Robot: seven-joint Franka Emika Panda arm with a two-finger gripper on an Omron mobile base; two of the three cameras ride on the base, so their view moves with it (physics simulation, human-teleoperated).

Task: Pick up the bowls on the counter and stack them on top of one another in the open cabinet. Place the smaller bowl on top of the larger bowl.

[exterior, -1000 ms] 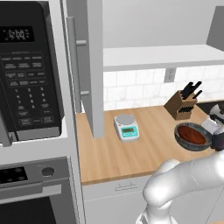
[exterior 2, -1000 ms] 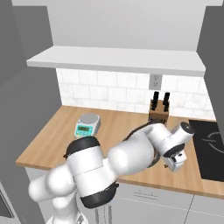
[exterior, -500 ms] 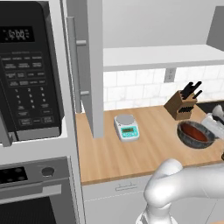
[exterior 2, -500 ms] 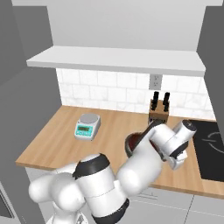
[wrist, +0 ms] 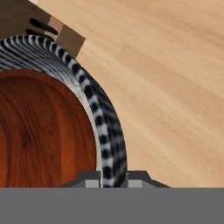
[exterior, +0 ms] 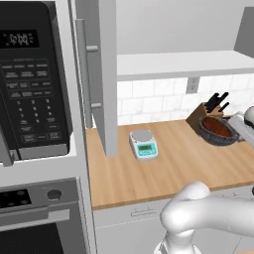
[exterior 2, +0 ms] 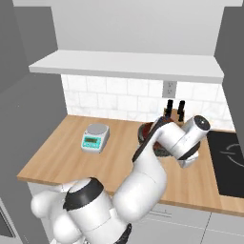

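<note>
My gripper (wrist: 113, 178) is shut on the rim of the larger bowl (wrist: 101, 127), whose striped dark outside curves up between the fingertips (wrist: 92, 178). The smaller bowl (wrist: 39, 131), reddish-brown, sits inside it. In the left base view the larger bowl (exterior: 219, 139), with the smaller bowl (exterior: 217, 127) in it, hangs tilted above the counter (exterior: 173, 166) at the far right, in front of the knife block. In the right base view my forearm hides most of the larger bowl (exterior 2: 144, 133). The open cabinet's white shelf (exterior: 183, 64) runs above, with its grey door (exterior: 96, 74) swung out at left.
A wooden knife block (exterior: 204, 115) stands just behind the bowls, against the tiled wall. A small kitchen scale (exterior: 144, 144) sits mid-counter. The black microwave (exterior: 32, 84) and an oven (exterior: 34, 218) are at left. A black cooktop (exterior 2: 229, 162) borders the counter on the right.
The two nested bowls have risen off the counter in my gripper and now hang higher, near the knife block. My forearm has swung up with them.
</note>
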